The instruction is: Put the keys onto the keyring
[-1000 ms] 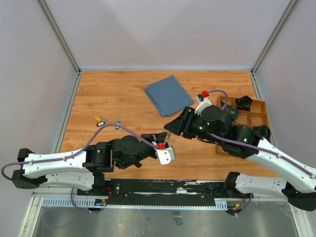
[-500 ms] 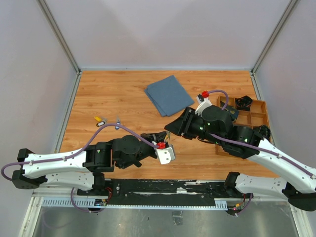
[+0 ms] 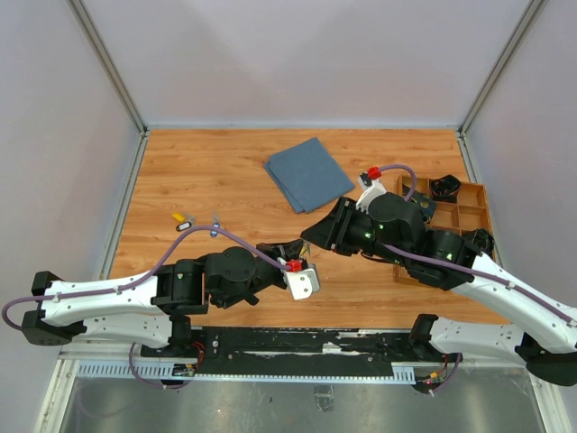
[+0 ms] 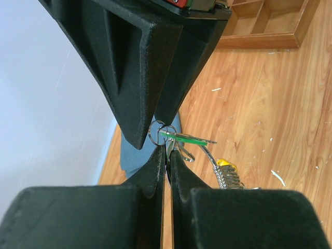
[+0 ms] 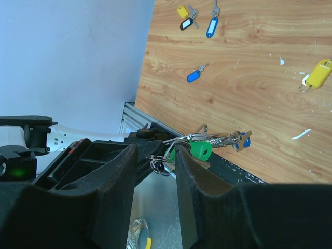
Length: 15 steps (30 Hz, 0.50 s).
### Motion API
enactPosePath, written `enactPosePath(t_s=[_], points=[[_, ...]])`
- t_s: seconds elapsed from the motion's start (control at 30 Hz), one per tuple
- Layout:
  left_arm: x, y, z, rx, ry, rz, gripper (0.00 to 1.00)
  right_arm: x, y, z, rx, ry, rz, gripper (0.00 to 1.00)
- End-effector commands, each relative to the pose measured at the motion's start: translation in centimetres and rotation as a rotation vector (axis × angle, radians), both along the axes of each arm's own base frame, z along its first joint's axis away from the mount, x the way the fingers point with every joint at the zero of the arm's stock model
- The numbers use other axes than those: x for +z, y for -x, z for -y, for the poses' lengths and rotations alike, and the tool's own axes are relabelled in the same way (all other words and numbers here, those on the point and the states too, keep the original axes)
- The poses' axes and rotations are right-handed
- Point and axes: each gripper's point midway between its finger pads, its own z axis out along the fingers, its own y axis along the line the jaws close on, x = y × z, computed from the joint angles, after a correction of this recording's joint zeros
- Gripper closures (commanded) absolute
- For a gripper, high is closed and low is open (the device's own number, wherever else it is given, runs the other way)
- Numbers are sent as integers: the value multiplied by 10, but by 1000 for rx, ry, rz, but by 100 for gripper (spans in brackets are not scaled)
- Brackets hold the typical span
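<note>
My left gripper (image 3: 287, 249) (image 4: 166, 150) is shut on the keyring (image 4: 179, 151), holding it above the table's near middle. A green-tagged key (image 4: 189, 138) (image 5: 200, 150), a small silver ring (image 4: 161, 132) and a short chain (image 4: 226, 176) (image 5: 220, 139) hang from it. My right gripper (image 3: 308, 236) (image 5: 156, 155) meets it tip to tip. Its jaws stand apart with the small ring in the gap, and the green tag lies against one finger (image 5: 182, 155). Loose keys lie on the wood: yellow (image 5: 182, 11), dark (image 5: 186, 24), blue (image 5: 211, 27), blue (image 5: 193, 76) and yellow (image 5: 318, 73).
A folded blue cloth (image 3: 307, 173) lies at the back middle. A wooden compartment tray (image 3: 472, 213) (image 4: 264, 36) stands at the right, under the right arm. Three loose keys (image 3: 184, 218) lie at the left. The black rail (image 3: 306, 341) runs along the near edge.
The right gripper's jaws have narrowed a little round the small ring. The left gripper has kept still, shut on the keyring.
</note>
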Motion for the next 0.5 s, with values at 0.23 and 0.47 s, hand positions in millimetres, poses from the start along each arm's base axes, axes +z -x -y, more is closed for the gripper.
enactPosePath(t_s=[0.23, 0.47], points=[[10, -4, -1, 17, 45, 15, 100, -1, 11, -5, 45, -2, -15, 65], [10, -4, -1, 15, 46, 13, 99, -1, 11, -5, 44, -2, -14, 71]])
